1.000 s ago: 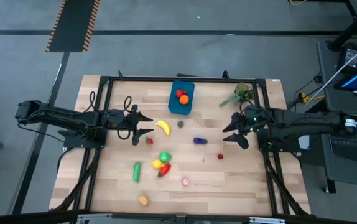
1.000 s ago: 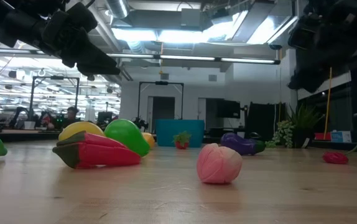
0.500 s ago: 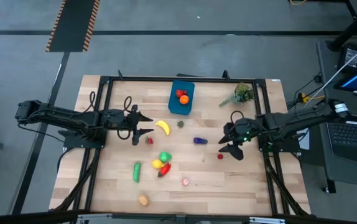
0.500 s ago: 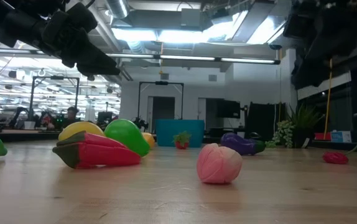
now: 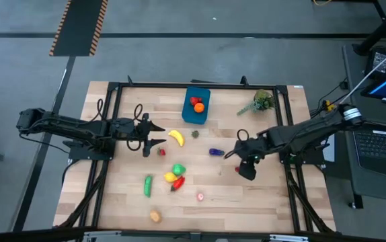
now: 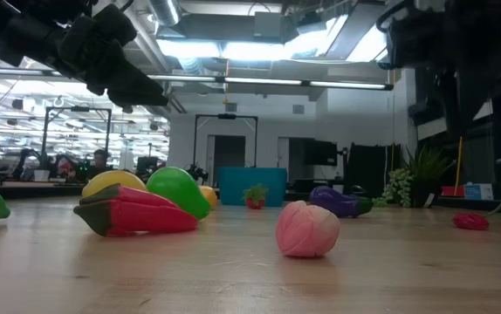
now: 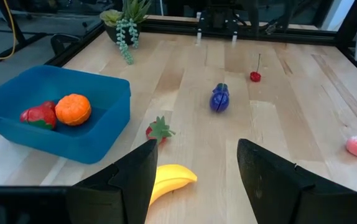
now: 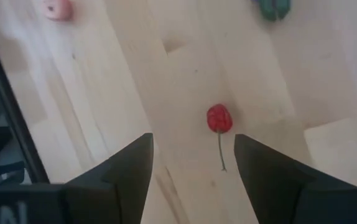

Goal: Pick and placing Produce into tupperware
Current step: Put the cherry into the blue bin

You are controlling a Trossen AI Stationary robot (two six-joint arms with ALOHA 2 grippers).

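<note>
The teal tupperware [image 5: 196, 111] sits toward the table's far edge and holds an orange [image 7: 73, 108] and a red piece [image 7: 38, 116]. Loose produce lies on the wood: banana [image 5: 175, 138], eggplant [image 5: 216, 152], cucumber [image 5: 148, 185], red pepper [image 5: 177, 183], and a pink peach [image 5: 200, 197]. My right gripper [image 5: 240, 165] hovers open above a small red cherry with a stem [image 8: 219, 118], which shows between its fingers. My left gripper [image 5: 154, 135] hangs open just left of the banana [image 7: 169, 180], touching nothing.
A leafy plant sprig [image 5: 259, 102] lies near the far right corner. A green round fruit [image 5: 178, 169] and a yellow one [image 5: 169, 177] crowd the pepper. A small strawberry [image 5: 162, 152] and a brownish piece [image 5: 155, 216] lie apart. A black frame [image 5: 200, 85] borders the table.
My right gripper has moved down and toward the table's near edge, coming over the red cherry and tipping to point down at it. The left arm and all produce have kept still.
</note>
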